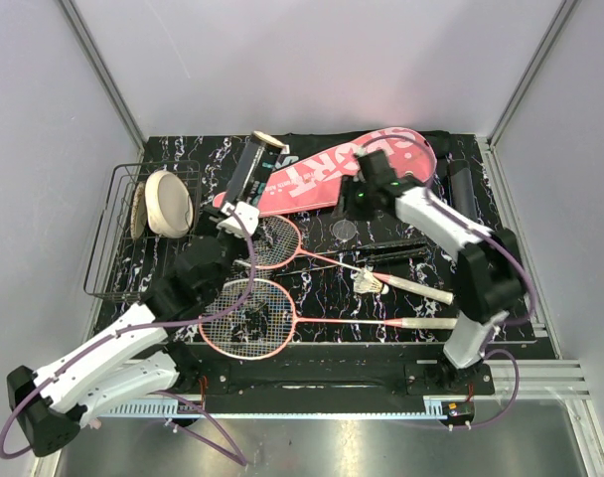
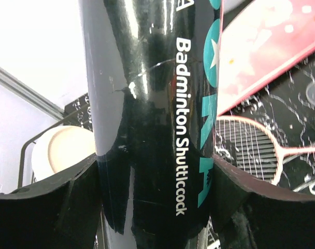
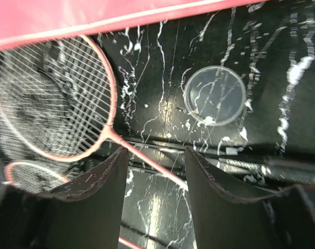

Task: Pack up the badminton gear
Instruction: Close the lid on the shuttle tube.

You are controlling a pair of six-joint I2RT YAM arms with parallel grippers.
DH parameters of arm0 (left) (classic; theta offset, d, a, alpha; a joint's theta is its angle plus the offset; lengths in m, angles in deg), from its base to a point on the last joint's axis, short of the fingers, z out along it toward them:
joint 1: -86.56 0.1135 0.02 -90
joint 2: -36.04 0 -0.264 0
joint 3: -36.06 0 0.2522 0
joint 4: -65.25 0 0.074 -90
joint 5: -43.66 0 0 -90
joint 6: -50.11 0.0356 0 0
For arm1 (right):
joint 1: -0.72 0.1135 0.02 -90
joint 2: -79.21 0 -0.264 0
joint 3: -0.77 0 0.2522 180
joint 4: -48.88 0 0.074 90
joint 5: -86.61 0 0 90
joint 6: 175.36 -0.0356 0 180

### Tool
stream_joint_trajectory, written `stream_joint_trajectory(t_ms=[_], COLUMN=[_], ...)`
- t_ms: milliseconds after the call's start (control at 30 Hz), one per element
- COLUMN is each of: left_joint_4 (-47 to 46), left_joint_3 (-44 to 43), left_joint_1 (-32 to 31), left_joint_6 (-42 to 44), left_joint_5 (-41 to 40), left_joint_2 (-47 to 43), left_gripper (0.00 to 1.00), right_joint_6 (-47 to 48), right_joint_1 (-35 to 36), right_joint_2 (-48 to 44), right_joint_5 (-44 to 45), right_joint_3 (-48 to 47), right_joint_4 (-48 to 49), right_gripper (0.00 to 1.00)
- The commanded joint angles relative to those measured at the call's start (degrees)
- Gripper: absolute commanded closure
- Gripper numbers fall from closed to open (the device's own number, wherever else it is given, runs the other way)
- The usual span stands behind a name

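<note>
I've got L jaws clamped on the Badminton Shuttlecock tube; R jaws apart over pink racket on bench.

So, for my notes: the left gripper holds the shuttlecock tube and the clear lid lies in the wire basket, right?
Not the wire basket: the right wrist view shows the clear lid on the table. The left gripper does hold the shuttlecock tube.

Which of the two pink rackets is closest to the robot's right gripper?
The far racket, whose head lies next to the pink case; its shaft passes right below the right gripper. The other racket lies farther off.
</note>
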State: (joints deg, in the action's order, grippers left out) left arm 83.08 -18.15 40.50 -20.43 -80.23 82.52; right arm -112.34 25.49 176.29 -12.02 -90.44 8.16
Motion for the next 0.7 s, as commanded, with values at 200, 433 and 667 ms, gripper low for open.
stream_joint_trajectory(t_ms=[200,433,667], left_joint_4=[-8.56,-8.03,-8.03], left_joint_3=[0.72,0.54,0.81], left_joint_1=[0.18,0.18,0.18], left_joint_6=[0.66,0.4,0.49], left_joint_5=[-2.33,-1.09,-0.48], left_joint_2=[-5.0,-5.26,-6.14], left_gripper=[1.0,1.0,1.0], right_joint_6=[14.41,16.17,17.84], right_joint_1=[5.37,6.42,7.3], right_joint_2=[17.7,23.23,26.84], right_joint_5=[6.43,8.26,10.91], right_joint_3=[-15.62,-18.0,-19.4], right_joint_4=[-9.6,-9.86,-8.99], right_gripper=[0.51,0.55,0.63])
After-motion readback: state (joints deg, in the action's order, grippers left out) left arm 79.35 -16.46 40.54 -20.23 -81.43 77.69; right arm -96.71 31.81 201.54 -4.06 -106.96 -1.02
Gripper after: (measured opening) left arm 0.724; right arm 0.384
